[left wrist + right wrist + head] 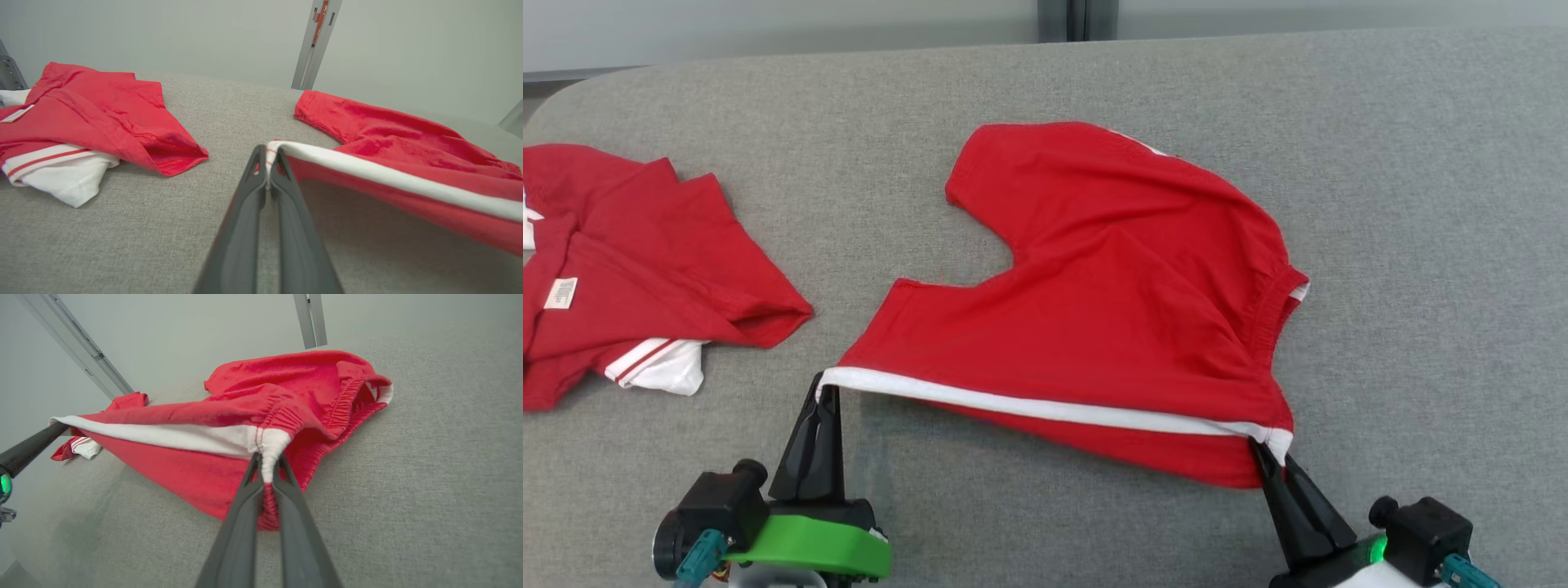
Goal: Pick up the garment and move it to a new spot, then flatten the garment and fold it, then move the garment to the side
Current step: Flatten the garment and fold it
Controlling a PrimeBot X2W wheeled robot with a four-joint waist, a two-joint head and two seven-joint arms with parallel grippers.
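The garment [1111,310] is a pair of red shorts with a white side stripe, lying mid-table with its near edge lifted off the surface. My left gripper [827,390] is shut on the near left corner, at the end of the white stripe [367,173]. At the near right corner my right gripper [1262,447] is shut on the bunched waistband [269,447]. The stripe hangs taut between the two grippers. In the left wrist view the gripper [267,157] pinches the white hem. The right wrist view has its gripper [267,465] clamped on white and red cloth, with the other arm's finger [28,447] at the left.
A second red garment [637,261] with white trim and a label lies crumpled at the table's left edge. The grey fabric-covered table [1421,245] has a rounded far-left corner. A metal post [1078,18] stands behind it against a pale wall.
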